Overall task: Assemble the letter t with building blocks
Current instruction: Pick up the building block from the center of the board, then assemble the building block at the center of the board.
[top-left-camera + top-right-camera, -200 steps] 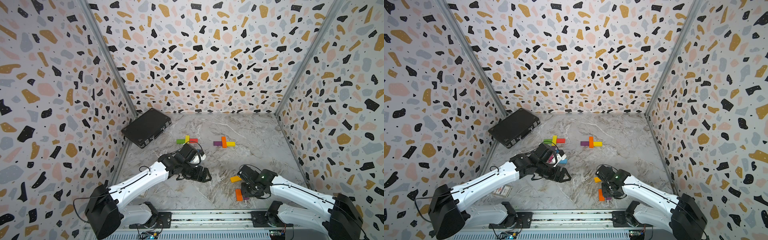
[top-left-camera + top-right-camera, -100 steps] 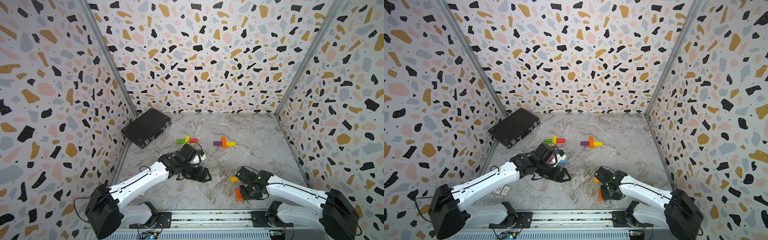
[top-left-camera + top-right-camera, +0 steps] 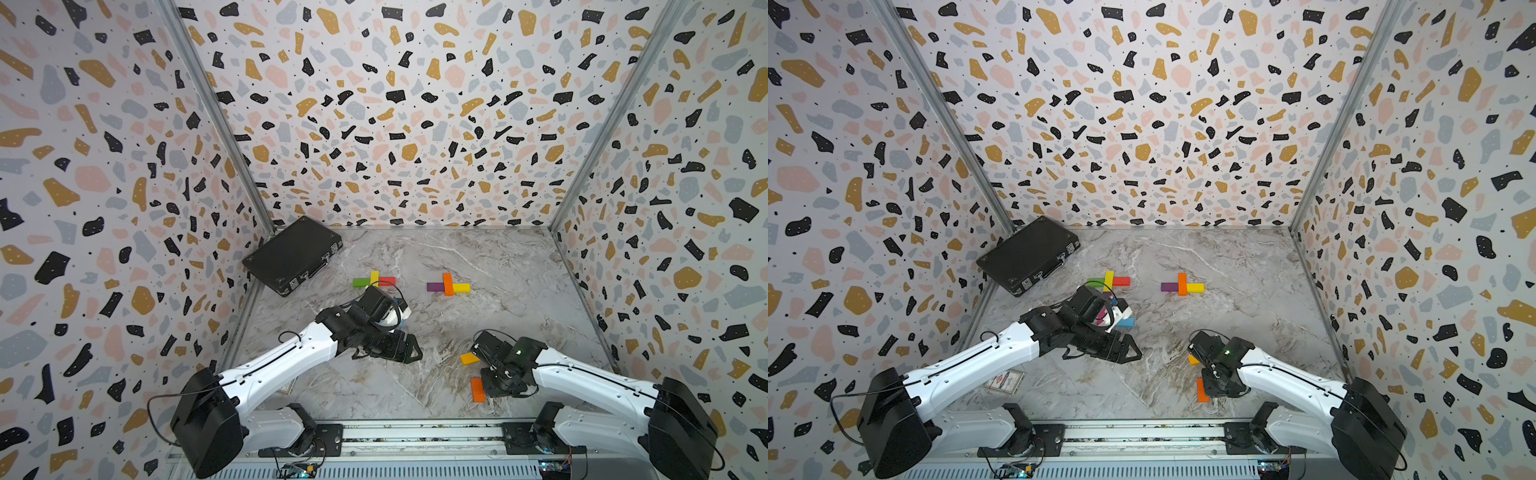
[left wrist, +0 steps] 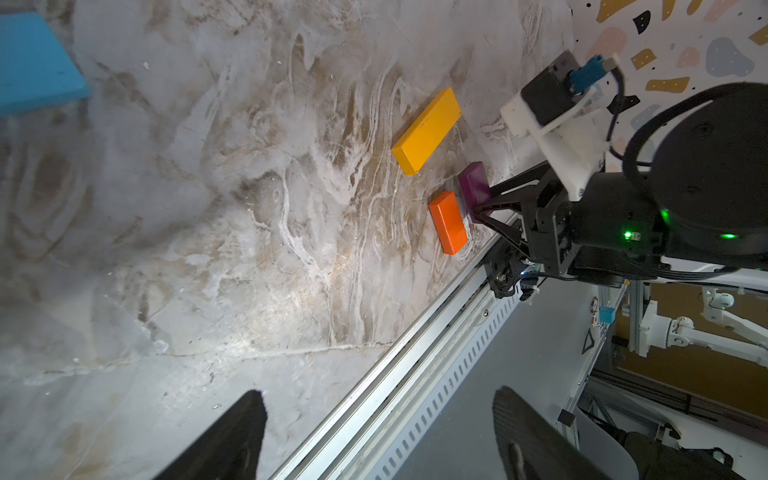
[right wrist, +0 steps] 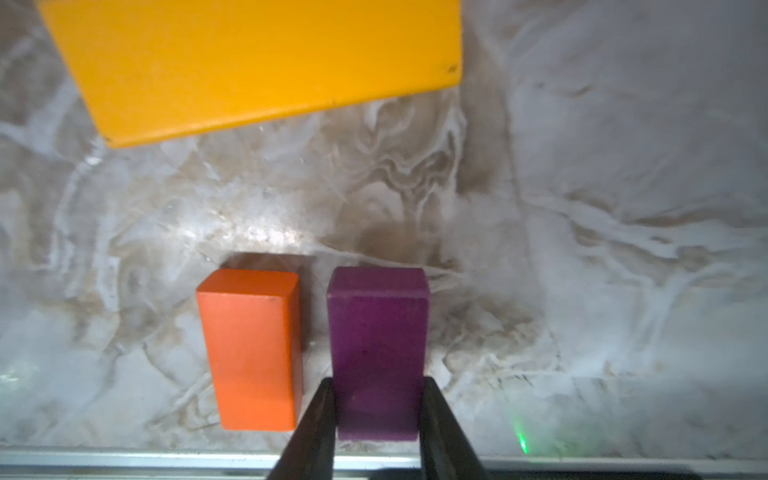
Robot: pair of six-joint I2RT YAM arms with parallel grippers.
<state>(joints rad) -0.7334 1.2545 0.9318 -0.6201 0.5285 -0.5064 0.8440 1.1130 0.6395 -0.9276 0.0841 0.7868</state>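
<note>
Though not wrapped up yet, looks about halfway. Two t shapes down at the back of the counter [image 3: 511, 266]: green-yellow-red cross [image 3: 374, 281], purple-orange-yellow cross [image 3: 448, 286]. Up front by the rail, right hand [image 5: 378, 386] pinched onto both long sides of the short purple block [image 5: 378, 324], flat on the counter, not yet lifted. Just beside it, short orange block [image 5: 251, 349]; near both, long amber block [image 5: 257, 62]. All loose, no t there. Left hand [image 4: 382, 436] empty, fingers wide apart, hanging over bare counter. Blue block [image 3: 1126, 322] and pink block [image 3: 1100, 316] half hidden under that wrist; cannot tell whether joined. Probably two letters left to build.
</note>
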